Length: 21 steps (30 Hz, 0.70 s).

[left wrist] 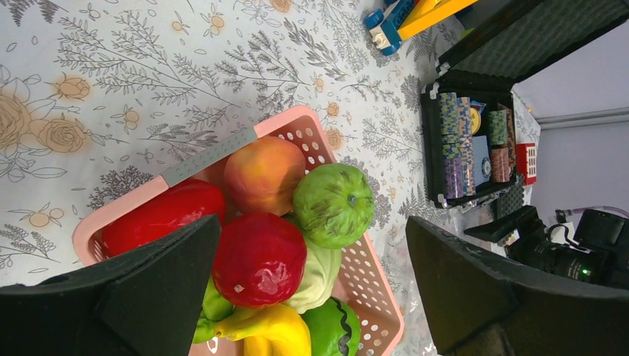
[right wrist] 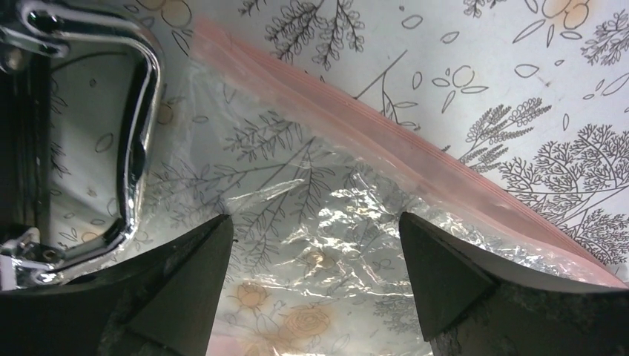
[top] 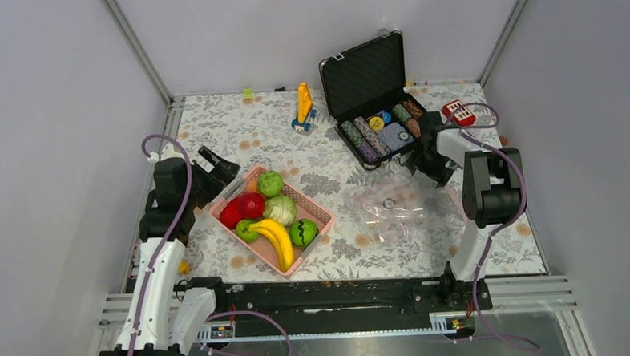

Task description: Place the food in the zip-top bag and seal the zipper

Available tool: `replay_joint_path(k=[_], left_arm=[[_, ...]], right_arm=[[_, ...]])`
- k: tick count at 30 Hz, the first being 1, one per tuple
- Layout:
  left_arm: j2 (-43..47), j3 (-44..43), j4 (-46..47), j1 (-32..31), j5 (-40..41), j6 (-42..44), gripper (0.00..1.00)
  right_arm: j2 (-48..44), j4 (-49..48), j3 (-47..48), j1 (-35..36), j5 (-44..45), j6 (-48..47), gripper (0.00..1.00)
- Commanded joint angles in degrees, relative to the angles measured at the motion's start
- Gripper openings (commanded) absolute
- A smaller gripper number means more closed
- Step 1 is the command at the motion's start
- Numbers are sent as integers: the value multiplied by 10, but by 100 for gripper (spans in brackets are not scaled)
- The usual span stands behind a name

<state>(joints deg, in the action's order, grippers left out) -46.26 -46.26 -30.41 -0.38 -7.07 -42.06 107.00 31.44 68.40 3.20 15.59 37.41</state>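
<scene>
On the floral-print desk [top: 213,126], the pink slotted plastic basket [top: 315,208] holds all the plastic toy food [top: 279,209]. The clear crinkly zip-top bag [top: 389,211] lies flat, right of the basket. My left claw [left wrist: 311,222] gapes wide over the basket; my right claw [right wrist: 315,219] gapes wide over the bag, holding nothing. Risk: pinching both limp layers keeps the mouth shut. Whether the thin pinkish zipper [right wrist: 415,148] is sealed cannot be determined.

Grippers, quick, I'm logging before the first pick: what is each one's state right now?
Left gripper: jaws open, holding nothing, by the pink basket.
Right gripper: jaws open, holding nothing, over the zip-top bag.
</scene>
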Motion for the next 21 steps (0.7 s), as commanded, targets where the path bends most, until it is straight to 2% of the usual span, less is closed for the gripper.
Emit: replay_joint_path(k=[1, 6, 13, 17, 18, 19, 20, 21], left_arm=[[2, -29, 1, 0, 33, 3, 99], [2, -29, 0, 0, 40, 3, 99], [5, -33, -10, 0, 44, 4, 99], [21, -32, -19, 0, 52, 3, 99], [25, -32, -21, 0, 52, 3, 99], [29, -33, -24, 0, 53, 3, 99], [33, -33, -26, 0, 52, 3, 99], [37, -34, -28, 0, 48, 4, 99]], right_arm=[[37, 52, 41, -4, 33, 24, 88], [39, 51, 39, -8, 21, 23, 77], [19, 16, 9, -18, 1, 22, 30], [12, 6, -2, -20, -3, 21, 23], [7, -1, -7, -21, -4, 21, 19], [1, -9, -15, -22, -5, 21, 5], [-9, -25, -27, -23, -12, 18, 0], [-19, -40, -37, -24, -17, 13, 0]])
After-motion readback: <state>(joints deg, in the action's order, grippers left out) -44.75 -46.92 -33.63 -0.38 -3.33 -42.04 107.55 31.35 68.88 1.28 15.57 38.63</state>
